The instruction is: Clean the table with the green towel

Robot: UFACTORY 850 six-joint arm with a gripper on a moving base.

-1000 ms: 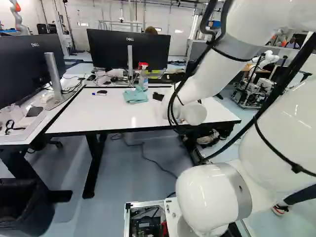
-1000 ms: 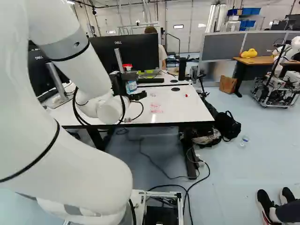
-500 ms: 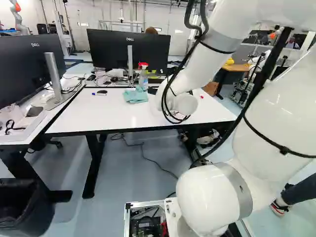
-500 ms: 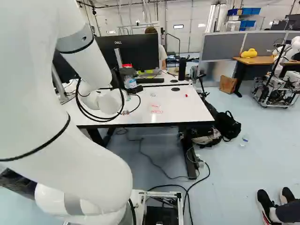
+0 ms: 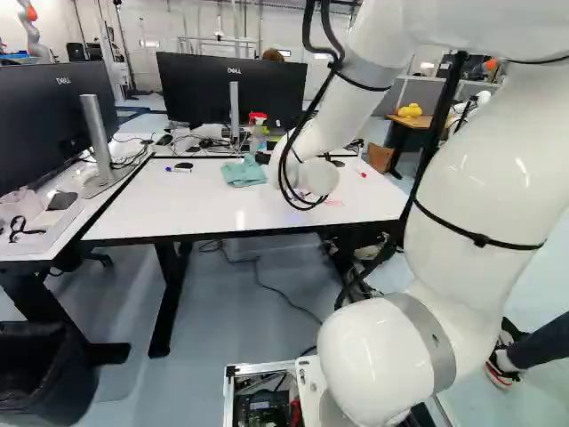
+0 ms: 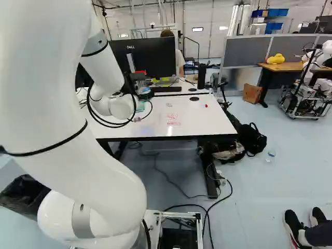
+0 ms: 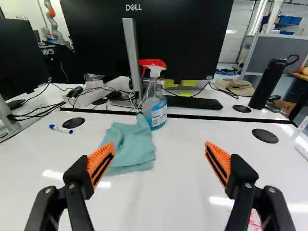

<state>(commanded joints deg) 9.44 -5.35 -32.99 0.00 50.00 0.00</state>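
Observation:
My gripper point(image 6: 146, 95) shows only in part beyond the arm in the right base view. In the wrist view the gripper point(image 7: 159, 161) is open, nothing between its fingers. The crumpled green towel point(image 7: 130, 147) lies on the white table point(image 7: 163, 197), ahead of the gripper and partly behind the finger nearer the marker. From the left base view, the towel point(image 5: 244, 173) is left of the arm's wrist. Red marks point(image 6: 173, 123) are on the tabletop; some show beside the other finger.
A spray bottle point(image 7: 158, 107) stands against the towel's far side. Behind are a monitor point(image 7: 159, 38), keyboard point(image 7: 192, 102) and black bottle point(image 7: 269, 84). A marker point(image 7: 61, 129) lies left of the towel. Another monitor point(image 5: 53, 124) stands at the left. Another robot point(image 6: 311, 88) stands far right.
The arm has swung leftward in the left base view, bringing its wrist nearer the towel and uncovering more of the table's right part. Base and towel have stayed put.

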